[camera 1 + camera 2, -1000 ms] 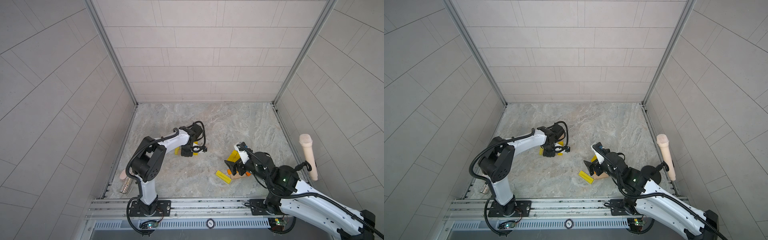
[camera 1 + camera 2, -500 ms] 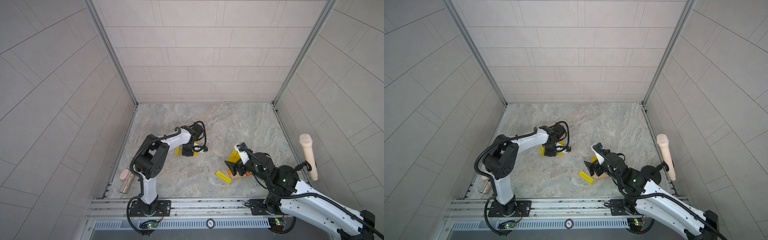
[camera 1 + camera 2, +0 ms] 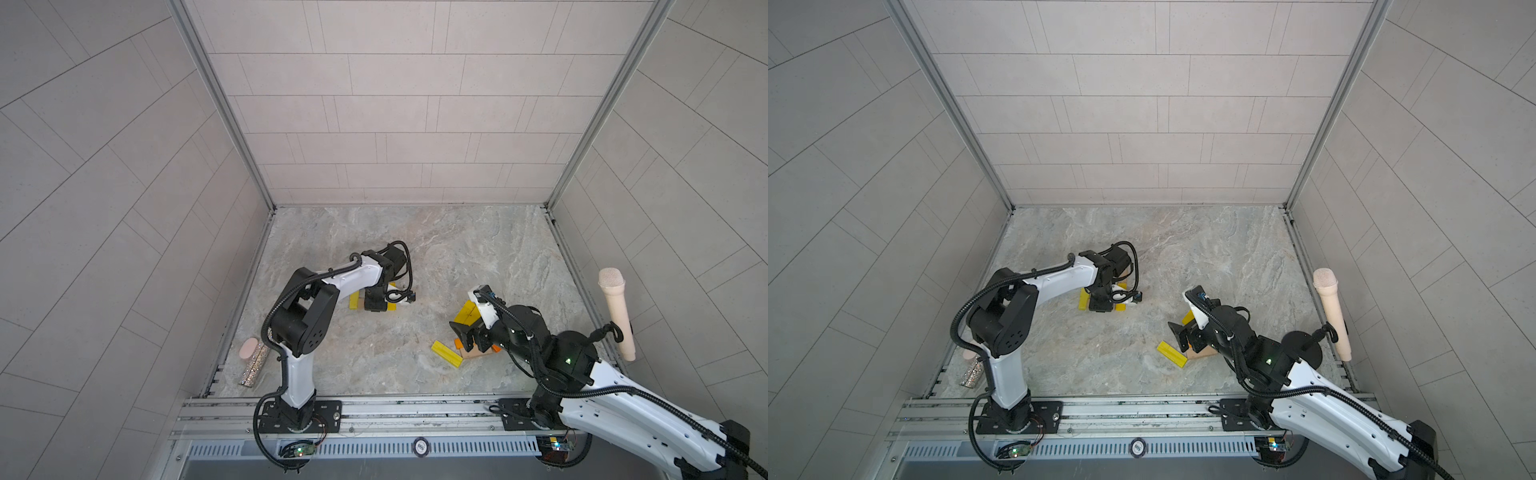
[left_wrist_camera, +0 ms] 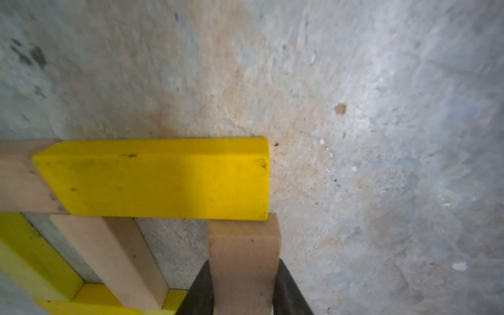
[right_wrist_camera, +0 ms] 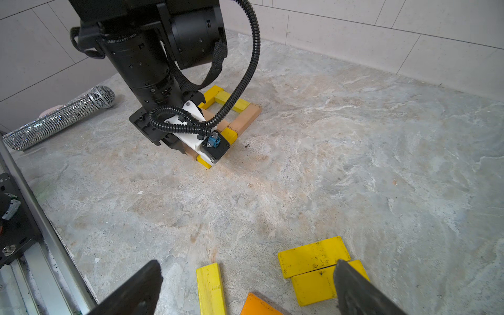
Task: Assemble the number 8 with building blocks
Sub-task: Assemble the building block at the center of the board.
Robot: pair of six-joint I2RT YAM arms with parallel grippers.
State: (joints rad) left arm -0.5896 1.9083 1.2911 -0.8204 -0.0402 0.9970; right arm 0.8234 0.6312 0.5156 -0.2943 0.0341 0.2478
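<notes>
The left claw (image 4: 244,289) is found clamped on a tan block (image 4: 244,253), whose end is set against a yellow block (image 4: 155,180) of the partly built 8 (image 3: 354,300). The 8 lies left of centre on the floor (image 3: 457,249) in both top views. The right claw (image 5: 246,283) is held wide open and empty above loose blocks (image 3: 446,353), right of centre.

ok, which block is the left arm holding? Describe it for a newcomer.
On the marble floor, under the left arm, sits a half-built figure of yellow and tan bars. The left gripper is shut on a plain tan block at its edge, square to a yellow bar; no other block is gripped.
</notes>
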